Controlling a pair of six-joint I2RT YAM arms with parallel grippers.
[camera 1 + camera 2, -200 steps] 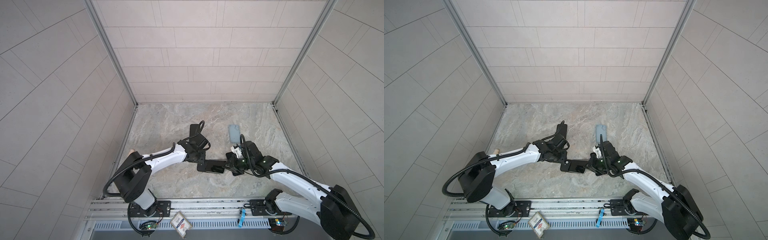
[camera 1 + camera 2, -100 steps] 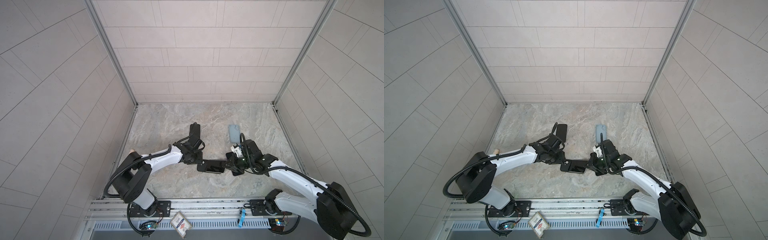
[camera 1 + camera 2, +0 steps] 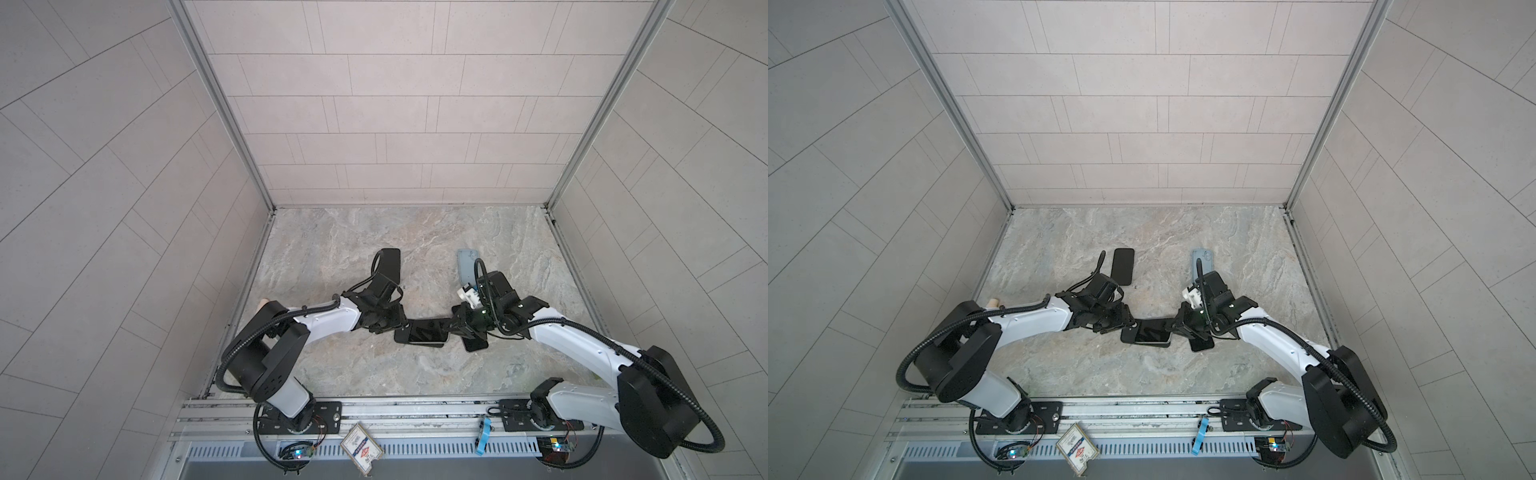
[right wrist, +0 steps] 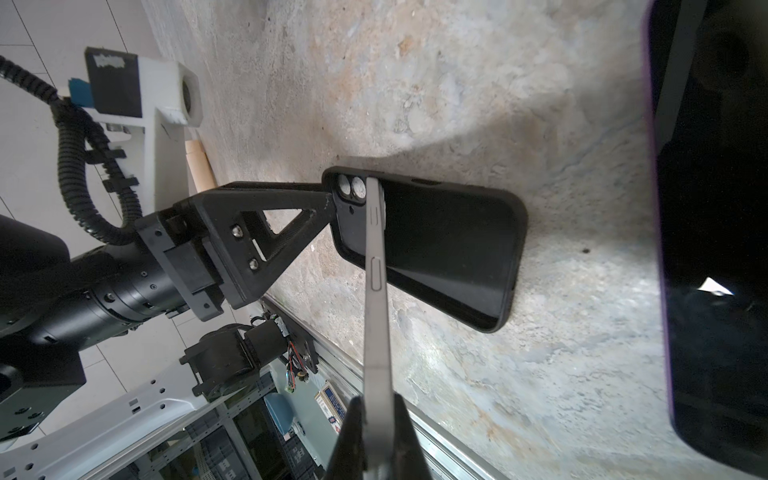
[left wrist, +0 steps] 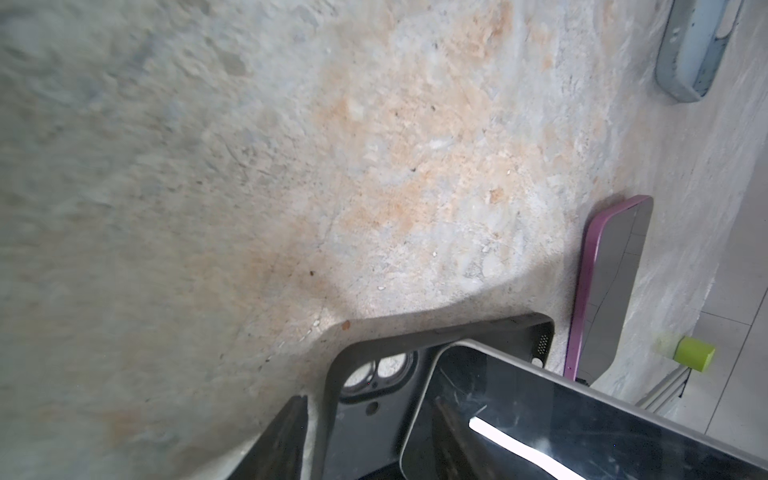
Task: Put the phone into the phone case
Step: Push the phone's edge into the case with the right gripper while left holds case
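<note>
Two sets of jaws meet at the near middle of the surface (image 3: 374, 232), over the black phone case (image 4: 449, 249), which lies flat with its open side up. Insertion is begun but not finished.

The right jaws are pressed onto the phone (image 4: 376, 291), pinching its right end by the two flat faces. The phone hangs screen up over the case. Its left end is down at the camera cut-out and its right end is raised clear of the rim.

The left jaws stand spread astride the case's left rim, one finger (image 5: 291, 432) outside the wall and one inside. They appear to be steadying the case, but whether they bear on it cannot be told.

The long axes of phone and case both run left to right, closely aligned in both top views, with the phone pitched down toward the left. What remains, by judgement, is to lower the raised end, seat the edges under the rim and release.

A purple phone (image 5: 606, 282) lies just right of the case. A blue-grey case (image 3: 467, 266) and a black slab (image 3: 388, 266) lie farther back.
</note>
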